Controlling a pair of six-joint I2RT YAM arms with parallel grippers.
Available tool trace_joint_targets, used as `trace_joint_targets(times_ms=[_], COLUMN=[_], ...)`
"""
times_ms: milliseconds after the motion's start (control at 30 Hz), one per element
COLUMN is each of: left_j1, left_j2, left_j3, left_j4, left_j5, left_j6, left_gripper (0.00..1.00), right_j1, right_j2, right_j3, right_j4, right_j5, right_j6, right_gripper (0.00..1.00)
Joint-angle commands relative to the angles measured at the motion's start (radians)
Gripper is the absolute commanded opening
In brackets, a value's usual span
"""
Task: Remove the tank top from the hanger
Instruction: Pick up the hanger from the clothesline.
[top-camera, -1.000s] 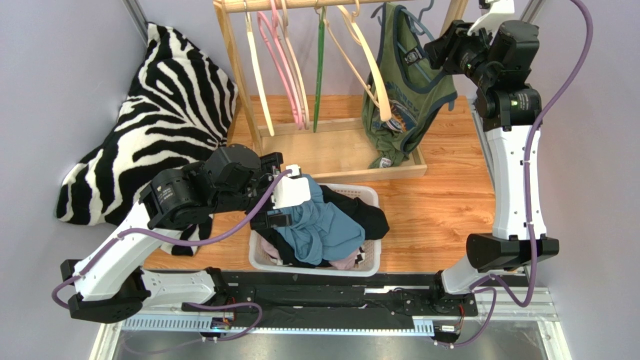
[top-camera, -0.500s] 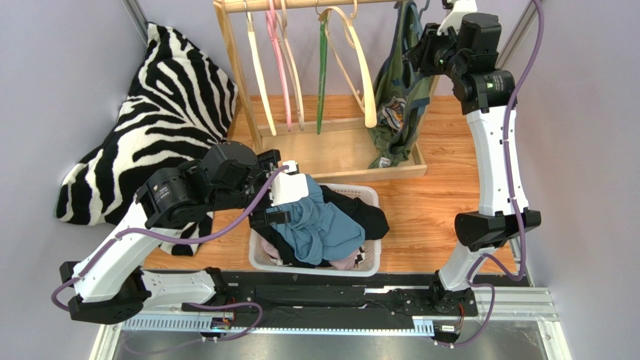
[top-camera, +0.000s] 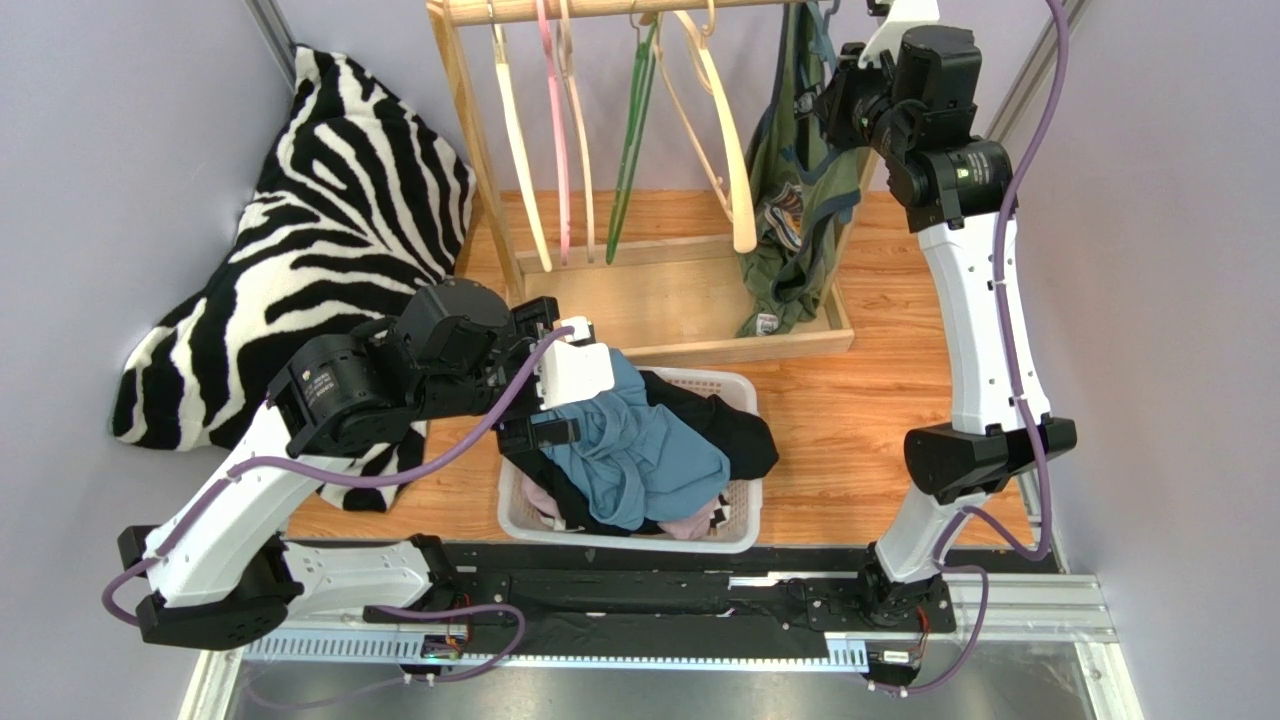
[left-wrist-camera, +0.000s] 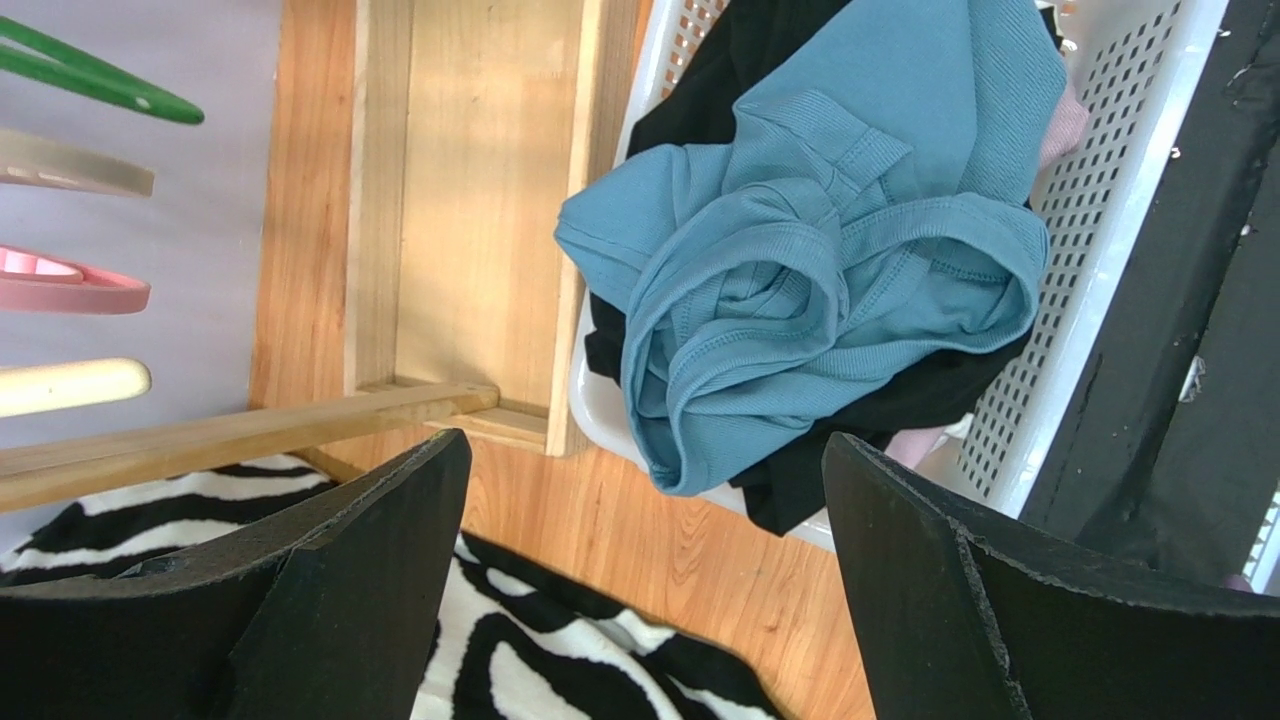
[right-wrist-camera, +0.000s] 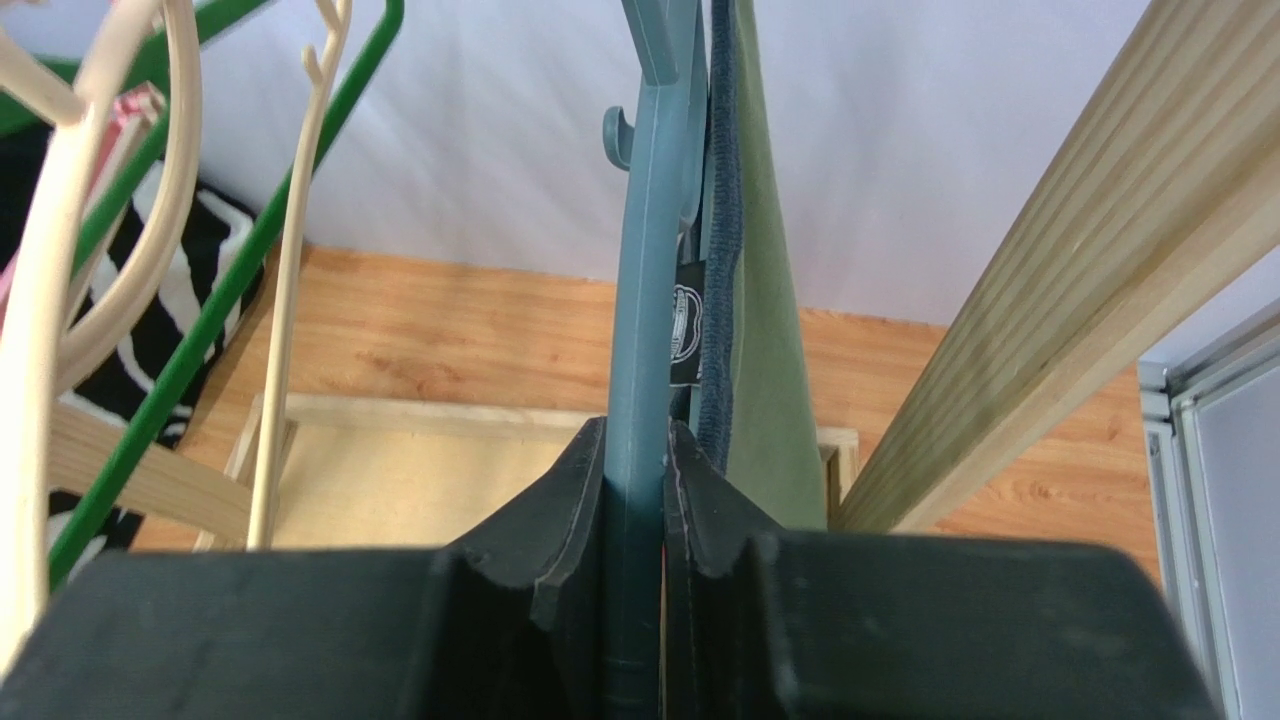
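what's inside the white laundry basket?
A blue garment lies on top, black clothing sits beneath it, and a pink scrap shows against the basket wall. Anything deeper is covered.

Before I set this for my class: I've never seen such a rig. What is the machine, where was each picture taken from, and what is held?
These are two robot arms bolted to a table. One picture looks down from above; the other two come from a camera on each wrist. On the table stand a wooden rack of hangers, a white laundry basket of clothes and a zebra cushion. The right end effector is pinched shut on the blue hanger carrying the green tank top. The left end effector hangs open over the basket, holding nothing.
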Motion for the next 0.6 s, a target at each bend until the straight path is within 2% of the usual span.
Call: trace_joint_targets(times_ms=[0,200,433,567], left_j1=[0.01,0.023,0.029,0.033], left_j2=[-0.015,-0.027,-0.038,-0.04], left_j3=[0.026,0.018,0.004,0.007], left_j4=[0.018,0.018,0.02,0.018], left_j5=[0.024,0.027,0.025,0.027], left_j6=[-0.025,-0.026,-0.023,-0.022], left_gripper=[0.95,0.95,0.95,0.95], right_j1=[0.004,0.002,0.004,0.002], right_j2=[-0.07,-0.138,-0.276,-0.331], right_j3=[0.002,-0.069,-0.303,-0.412], right_j4=[0.241,0.358,0.437,0.428], right_j5=[0.045,0.057,-0.047,-0.104], right_j6=[-0.006,0.004,0.003,0.018], right_gripper=[0.0,0.0,0.0,0.0])
